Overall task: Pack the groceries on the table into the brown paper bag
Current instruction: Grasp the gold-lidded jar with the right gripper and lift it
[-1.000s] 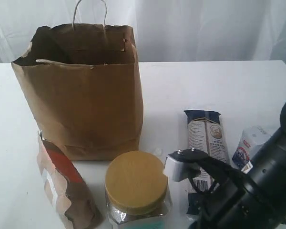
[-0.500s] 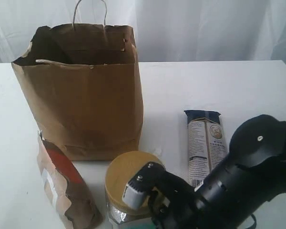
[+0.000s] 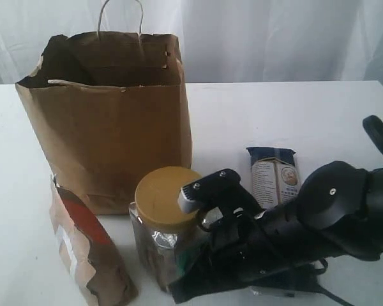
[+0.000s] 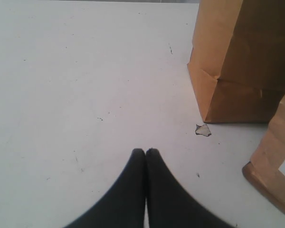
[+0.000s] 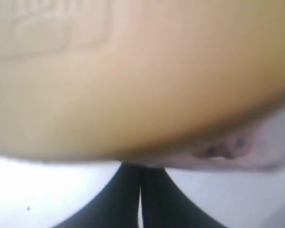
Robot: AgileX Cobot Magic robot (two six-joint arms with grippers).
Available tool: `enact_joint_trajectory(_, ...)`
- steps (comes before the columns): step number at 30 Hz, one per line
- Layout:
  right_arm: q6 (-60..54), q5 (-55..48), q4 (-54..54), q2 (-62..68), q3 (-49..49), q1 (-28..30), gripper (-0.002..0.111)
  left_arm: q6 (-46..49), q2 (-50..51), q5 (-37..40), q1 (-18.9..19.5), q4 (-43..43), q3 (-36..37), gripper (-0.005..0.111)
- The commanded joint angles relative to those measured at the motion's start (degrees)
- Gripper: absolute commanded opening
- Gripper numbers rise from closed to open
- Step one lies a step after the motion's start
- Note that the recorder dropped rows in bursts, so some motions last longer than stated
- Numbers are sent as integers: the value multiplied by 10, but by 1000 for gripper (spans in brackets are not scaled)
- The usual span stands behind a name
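One bag (image 3: 115, 127) stands upright on the bench (image 3: 293, 115), mouth up. In front are one jar (image 3: 163, 217), lid up, and one pouch (image 3: 83, 255). One packet (image 3: 274, 175) lies flat, pointing away from the camera. Left end effector (image 4: 145, 152) and right end effector (image 5: 140, 167) are clenched and empty.

Counts:
- One paper bag (image 3: 108, 121), upper left.
- One gold-lidded jar (image 3: 165, 199), lower middle.
- One torn pouch (image 3: 83, 248), lower left.
- One long packet (image 3: 274, 175), right of middle.
- One paper scrap (image 4: 203, 130) on the surface (image 4: 61, 71).

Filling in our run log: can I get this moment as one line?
left tool: shut, empty, over white tabletop | right tool: shut, at gold-lidded clear jar | tall brown paper bag: upright, jar outside
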State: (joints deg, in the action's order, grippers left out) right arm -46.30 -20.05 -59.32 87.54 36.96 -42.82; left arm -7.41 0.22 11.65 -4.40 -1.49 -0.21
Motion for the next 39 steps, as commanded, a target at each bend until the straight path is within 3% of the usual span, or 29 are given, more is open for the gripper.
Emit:
enact_joint_trajectory(1,2,69,14,0,-3,1,0,0,-2,-1,-3,-4,2,0)
enact_joint_trajectory(4,5,12,69,-18,-3,1,0,0,-2,-1,-3,-4,2,0)
enact_joint_trajectory(6,71,-47,125,-51,-4,1,0,0,-2,-1,-3,-4,2,0)
enact_joint_trajectory(8,212,-9,262,-81,-4,1,0,0,-2,-1,-3,-4,2,0)
enact_joint_trajectory(9,344,90,352,-94,-17,1,0,0,-2,-1,-3,-4,2,0)
enact_joint_trajectory(10,388,155,376,-96,-31,-1,0,0,-2,-1,-3,-4,2,0)
enact_joint_trajectory(11,403,268,384,-98,-60,-6,0,0,-2,-1,-3,-4,2,0)
enact_joint_trajectory(13,402,352,384,-97,-108,-8,0,0,-2,-1,-3,-4,2,0)
enact_joint_trajectory(19,386,386,410,-100,-204,-16,0,0,-2,-1,-3,-4,2,0)
enact_joint_trajectory(26,390,439,464,-120,-246,-84,1,0,-2,-1,-3,-4,2,0)
enact_joint_trajectory(28,390,460,464,-121,-252,-95,10,0,-2,-1,-3,-4,2,0)
enact_joint_trajectory(31,416,464,464,-121,-254,-101,38,0,-2,-1,-3,-4,2,0)
enact_joint_trajectory(32,444,479,458,-121,-254,-101,68,0,-2,-1,-3,-4,2,0)
enact_joint_trajectory(35,453,505,459,-121,-255,-101,102,0,-2,-1,-3,-4,2,0)
enact_joint_trajectory(39,453,507,459,-121,-255,-101,105,0,-2,-1,-3,-4,2,0)
